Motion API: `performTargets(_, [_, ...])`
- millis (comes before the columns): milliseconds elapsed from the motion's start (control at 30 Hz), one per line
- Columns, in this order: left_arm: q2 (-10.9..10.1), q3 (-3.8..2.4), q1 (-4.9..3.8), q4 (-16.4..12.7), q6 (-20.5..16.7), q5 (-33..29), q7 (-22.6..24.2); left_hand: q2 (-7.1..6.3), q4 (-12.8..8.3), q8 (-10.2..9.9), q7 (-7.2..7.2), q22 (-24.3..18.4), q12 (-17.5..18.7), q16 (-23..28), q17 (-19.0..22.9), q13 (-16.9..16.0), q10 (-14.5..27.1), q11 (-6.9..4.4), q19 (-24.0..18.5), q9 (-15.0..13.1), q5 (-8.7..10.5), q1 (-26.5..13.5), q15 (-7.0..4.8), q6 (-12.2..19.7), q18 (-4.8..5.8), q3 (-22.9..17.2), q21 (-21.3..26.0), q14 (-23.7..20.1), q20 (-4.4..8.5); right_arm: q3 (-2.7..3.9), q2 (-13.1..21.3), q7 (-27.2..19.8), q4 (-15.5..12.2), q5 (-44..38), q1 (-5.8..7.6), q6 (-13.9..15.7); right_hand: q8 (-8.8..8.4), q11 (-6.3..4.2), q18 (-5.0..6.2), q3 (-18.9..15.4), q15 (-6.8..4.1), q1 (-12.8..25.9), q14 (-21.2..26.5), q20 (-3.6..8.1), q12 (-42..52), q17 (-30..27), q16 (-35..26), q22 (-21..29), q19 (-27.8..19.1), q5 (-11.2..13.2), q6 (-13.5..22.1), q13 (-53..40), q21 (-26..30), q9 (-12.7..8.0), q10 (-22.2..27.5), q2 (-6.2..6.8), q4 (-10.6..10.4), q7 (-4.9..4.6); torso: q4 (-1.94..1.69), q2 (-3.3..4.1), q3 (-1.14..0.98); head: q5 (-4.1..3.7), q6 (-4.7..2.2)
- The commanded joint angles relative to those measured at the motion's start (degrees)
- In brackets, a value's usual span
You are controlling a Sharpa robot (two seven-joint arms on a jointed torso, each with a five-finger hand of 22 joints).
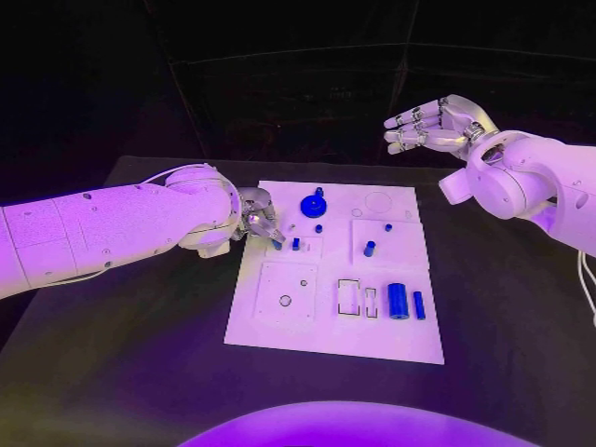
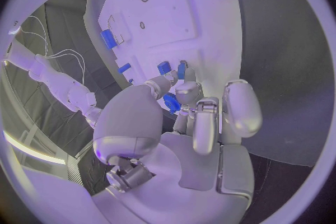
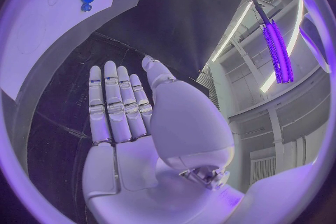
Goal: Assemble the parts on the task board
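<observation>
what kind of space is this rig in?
Probably a robotics lab or test bay: a black table carries a white task board with small blue parts, and the right wrist view shows bare walls with strip lights.

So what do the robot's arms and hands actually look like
Both arms are smooth white shells with rounded joints: the left arm, the right arm. Each ends in a white hand, left hand, right hand, with segmented white fingers with metallic joints. Thin white cable trails from the right arm.
</observation>
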State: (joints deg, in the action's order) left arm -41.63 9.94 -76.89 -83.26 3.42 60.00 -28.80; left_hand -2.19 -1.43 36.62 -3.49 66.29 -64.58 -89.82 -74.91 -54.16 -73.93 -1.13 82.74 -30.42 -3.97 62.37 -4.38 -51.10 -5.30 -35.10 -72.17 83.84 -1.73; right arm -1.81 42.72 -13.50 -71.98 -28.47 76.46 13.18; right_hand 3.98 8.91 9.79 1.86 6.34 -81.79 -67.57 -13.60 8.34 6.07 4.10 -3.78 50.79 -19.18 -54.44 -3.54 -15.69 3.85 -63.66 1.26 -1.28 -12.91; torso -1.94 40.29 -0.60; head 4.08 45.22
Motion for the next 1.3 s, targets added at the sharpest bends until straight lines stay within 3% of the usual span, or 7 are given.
performTargets(33, [0.0, 0.01, -0.01, -0.1, 1.4, 0.4, 0.4, 0.17, -7.1, 0.3, 0.25, 0.1, -0.3, -0.2, -15.1, 0.0, -0.6, -0.02, 0.3, -0.1, -0.1, 0.0, -0.16, 0.0, 0.32, -7.6, -0.2, 6.2, 0.08, 0.04, -0.1, -0.5, 0.0, 0.0, 0.13, -0.6, 0.04, 0.04, 0.79, 0.4, 0.22, 0.6, 0.0, 0.01, -0.3, -0.1, -0.3, 0.0, 0.3, -0.3, 0.4, 0.0, 0.2, 0.0, 0.4, -0.04, 0.0, 0.18, -0.02, -0.02, -0.02, 0.1, 0.12])
performTargets(1000, [0.1, 0.01, 0.01, 0.5, 3.6, 0.4, -0.6, -0.17, -7.3, 0.4, 0.28, 0.1, -0.5, -0.2, -15.1, -0.3, -0.8, -0.05, 0.3, 0.0, -0.16, 0.0, -0.17, -0.1, 0.32, -7.7, -0.2, 6.2, 0.09, 0.04, -0.1, -0.4, 0.2, 0.0, 0.13, -0.7, 0.04, 0.04, 0.79, 0.5, 0.21, 0.7, 0.0, 0.0, -0.3, -0.1, -0.3, 0.0, 0.3, -0.4, 0.4, 0.0, 0.3, 0.0, 0.4, 0.0, 0.1, 0.18, 0.03, 0.0, -0.05, 0.07, 0.58])
performTargets(1167, [0.1, 0.01, 0.01, 0.7, 3.6, 0.4, -0.8, -0.78, -7.3, 0.7, 0.36, 0.2, -0.6, -0.2, -15.1, -0.4, -1.1, -0.12, 0.4, 0.1, -2.03, -0.7, -0.2, -0.4, 0.32, -8.1, -0.2, 6.2, 0.12, 0.04, -0.1, -0.3, 0.2, 0.0, 0.13, -0.7, 0.04, 0.03, 0.79, 0.6, 0.21, 0.6, 0.0, 0.0, -0.3, -0.1, -0.3, 0.0, 0.4, -0.4, 0.4, 0.0, 0.4, 0.0, 0.4, -0.05, 0.1, 0.19, 0.04, 0.02, -0.03, -0.04, 0.61])
performTargets(1300, [0.2, 0.01, 0.01, 0.8, 3.5, 0.4, -0.8, -0.94, -7.3, 0.8, 0.39, 0.2, -0.6, -0.2, -15.1, -0.4, -1.2, -0.13, 0.4, 0.1, -2.31, -0.9, -0.21, -0.4, 0.33, -8.1, -0.2, 6.2, 0.12, 0.04, -0.1, -0.3, 0.2, 0.0, 0.13, -0.7, 0.04, 0.03, 0.79, 0.6, 0.21, 0.6, 0.0, 0.0, -0.3, -0.1, -0.3, 0.0, 0.4, -0.4, 0.4, 0.0, 0.4, 0.0, 0.4, -0.05, 0.1, 0.19, 0.04, 0.0, -0.07, 0.04, 0.69])
